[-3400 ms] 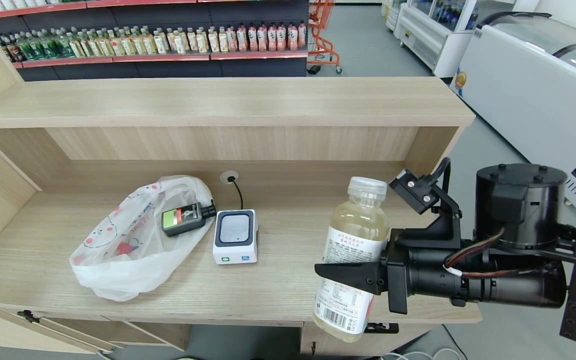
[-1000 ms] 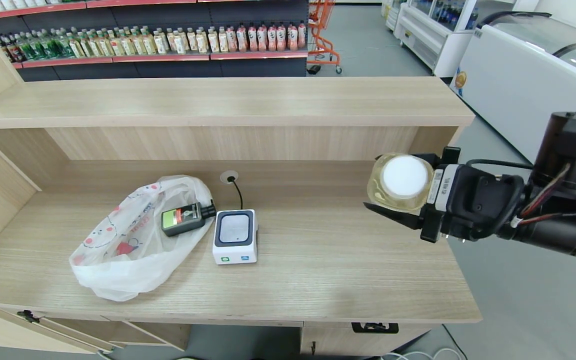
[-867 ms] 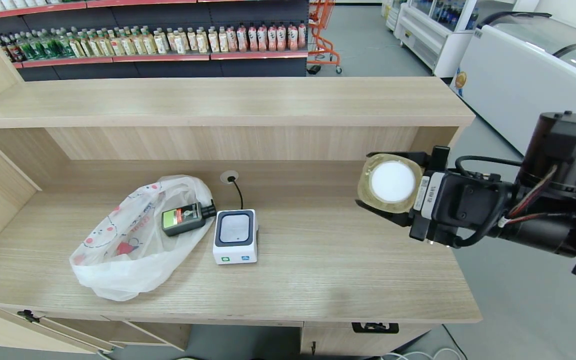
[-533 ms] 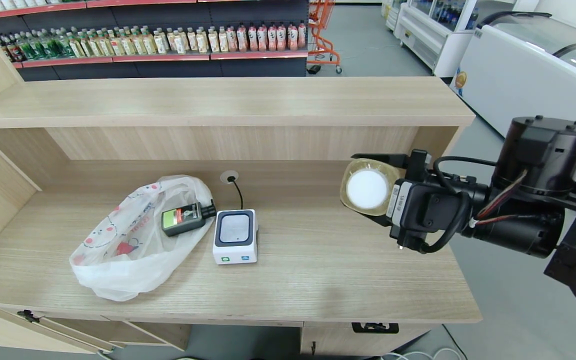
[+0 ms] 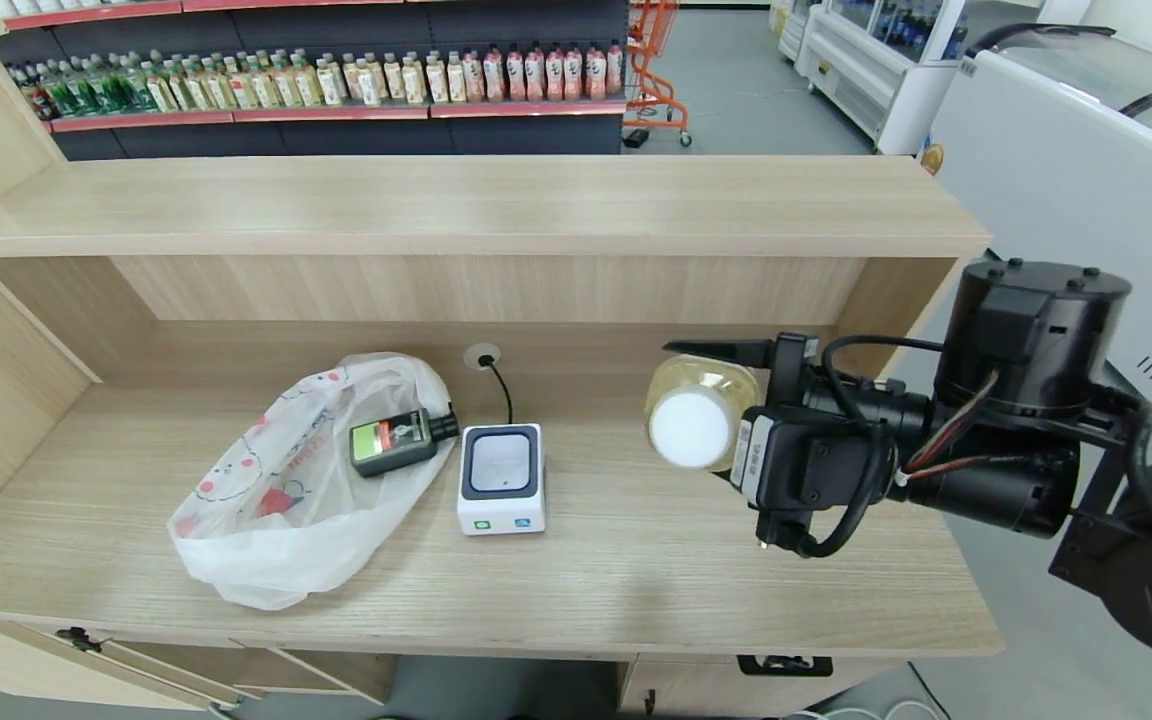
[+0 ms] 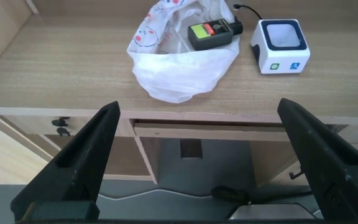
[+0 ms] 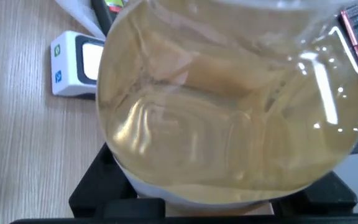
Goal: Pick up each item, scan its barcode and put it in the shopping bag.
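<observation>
A clear bottle (image 5: 693,420) of pale yellow drink with a white cap hangs over the right half of the wooden counter (image 5: 636,560), its cap turned up toward the head camera. My right gripper (image 5: 711,410) is shut on its body, which looms close in the right wrist view as the bottle (image 7: 229,112). The white scanner (image 5: 501,478) stands left of the bottle, a short gap away. A white printed shopping bag (image 5: 276,490) lies further left, with a dark green-labelled bottle (image 5: 398,441) in its mouth. My left gripper (image 6: 197,109) is open, above counter height in front of the counter's front edge.
A raised wooden shelf (image 5: 456,205) and side walls box in the counter at the back and left. The scanner's black cable (image 5: 501,385) runs to a hole in the counter. Drawers (image 6: 210,130) sit under the front edge. A white freezer (image 5: 1086,170) stands to the right.
My right gripper has carried the bottle leftward over the counter, closer to the scanner; the bottle went from upright to cap toward the camera. The head view has shifted slightly.
</observation>
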### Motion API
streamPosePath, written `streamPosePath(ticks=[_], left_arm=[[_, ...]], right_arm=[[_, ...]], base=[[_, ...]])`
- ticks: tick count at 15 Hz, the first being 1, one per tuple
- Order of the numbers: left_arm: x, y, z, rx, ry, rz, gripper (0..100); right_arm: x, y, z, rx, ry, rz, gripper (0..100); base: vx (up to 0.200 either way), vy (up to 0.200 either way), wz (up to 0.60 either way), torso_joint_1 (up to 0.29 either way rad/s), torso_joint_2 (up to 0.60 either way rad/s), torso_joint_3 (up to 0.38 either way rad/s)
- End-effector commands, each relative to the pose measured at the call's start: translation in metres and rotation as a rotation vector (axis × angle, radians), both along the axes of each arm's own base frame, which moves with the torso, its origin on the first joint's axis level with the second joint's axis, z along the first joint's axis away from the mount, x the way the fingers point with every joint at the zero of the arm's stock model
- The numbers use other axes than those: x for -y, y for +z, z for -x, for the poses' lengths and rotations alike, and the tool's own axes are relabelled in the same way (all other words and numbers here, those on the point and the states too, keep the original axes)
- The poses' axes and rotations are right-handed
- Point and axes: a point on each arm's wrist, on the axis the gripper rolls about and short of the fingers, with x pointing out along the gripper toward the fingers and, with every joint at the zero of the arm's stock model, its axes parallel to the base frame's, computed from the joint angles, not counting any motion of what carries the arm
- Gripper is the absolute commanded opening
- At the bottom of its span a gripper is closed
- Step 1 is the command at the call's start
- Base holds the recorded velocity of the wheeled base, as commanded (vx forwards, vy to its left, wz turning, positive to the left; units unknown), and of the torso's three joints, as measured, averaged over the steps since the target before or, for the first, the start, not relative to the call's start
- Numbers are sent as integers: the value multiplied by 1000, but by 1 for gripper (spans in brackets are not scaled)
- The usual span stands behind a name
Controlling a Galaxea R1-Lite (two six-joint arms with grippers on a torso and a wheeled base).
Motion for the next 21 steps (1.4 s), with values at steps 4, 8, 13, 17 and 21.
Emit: streamPosePath(ticks=[4, 8, 13, 17, 21], left_arm=[[0, 0, 0, 1, 0, -1, 100], [0, 0, 0, 1, 0, -3, 100], [0, 0, 0, 1, 0, -6, 100], [0, 0, 0, 1, 0, -6, 100], [0, 0, 0, 1, 0, -6, 100]], right_arm=[[-3, -12, -10, -28, 0, 19, 0], [-2, -30, -27, -50, 14, 29, 0], [4, -54, -44, 0, -2, 12, 0], [22, -67, -56, 58, -15, 54, 0], [18, -81, -65, 80, -8, 59, 0]], base=[[0, 200, 0, -4, 4, 5], [0, 200, 0, 0, 2, 0], [0, 80, 0, -1, 1, 2], [0, 0, 0, 0, 0, 0], [0, 0, 0, 0, 0, 0]])
